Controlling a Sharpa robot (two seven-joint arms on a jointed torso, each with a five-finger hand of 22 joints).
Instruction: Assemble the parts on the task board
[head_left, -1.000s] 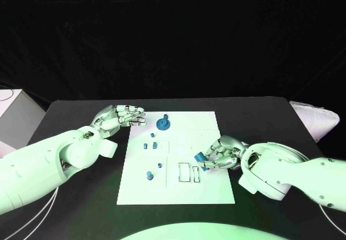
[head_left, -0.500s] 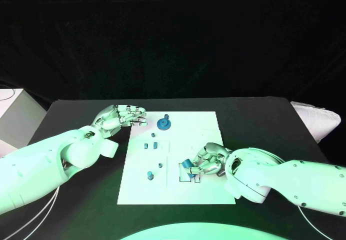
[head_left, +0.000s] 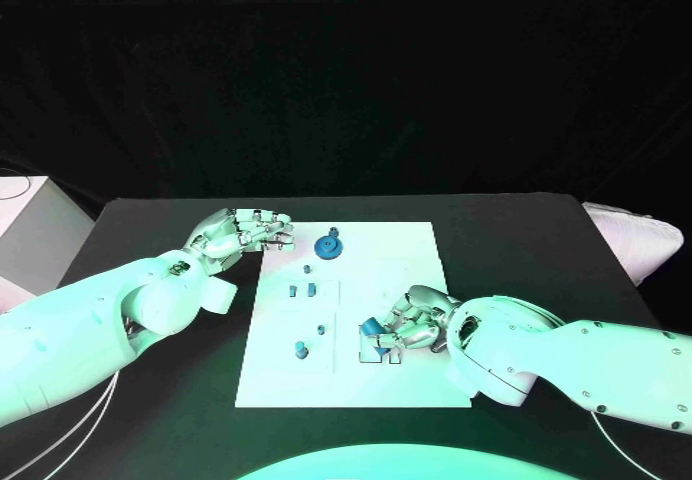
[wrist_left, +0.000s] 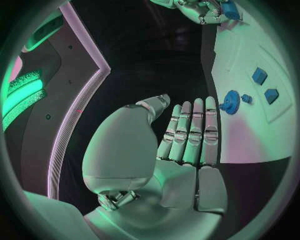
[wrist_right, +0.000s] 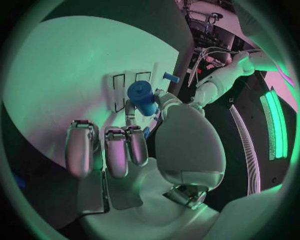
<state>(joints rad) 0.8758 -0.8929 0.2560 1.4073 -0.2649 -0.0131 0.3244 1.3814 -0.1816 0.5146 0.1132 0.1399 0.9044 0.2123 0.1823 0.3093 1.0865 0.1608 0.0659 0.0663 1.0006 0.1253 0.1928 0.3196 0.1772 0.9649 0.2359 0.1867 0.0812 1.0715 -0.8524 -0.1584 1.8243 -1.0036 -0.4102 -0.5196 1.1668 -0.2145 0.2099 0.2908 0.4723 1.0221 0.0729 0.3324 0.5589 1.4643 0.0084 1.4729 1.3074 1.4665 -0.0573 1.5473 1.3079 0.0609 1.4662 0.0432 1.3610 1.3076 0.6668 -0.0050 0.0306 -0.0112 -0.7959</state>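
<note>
The white task board (head_left: 411, 380) lies in the middle of the black table. My right hand (head_left: 410, 318) pinches a blue cylindrical part (head_left: 372, 327) (wrist_right: 143, 98) just above the board's rectangular slots (head_left: 378, 347) (wrist_right: 119, 91). My left hand (head_left: 242, 231) (wrist_left: 184, 135) hovers open off the board's far left corner, its fingers straight and side by side. A blue gear (head_left: 330, 246) (wrist_left: 230, 102) stands near that corner. Small blue blocks (head_left: 300, 292) (wrist_left: 259, 75) and a blue peg (head_left: 300, 350) stand on the board's left half.
A white box (head_left: 29, 235) stands at the table's far left edge. A pale cushion-like object (head_left: 635, 240) lies off the right edge. Bare black table (head_left: 548, 250) surrounds the board.
My right hand has carried the blue part leftward from the board's right side to the rectangular slots. The left hand has stayed where it was.
</note>
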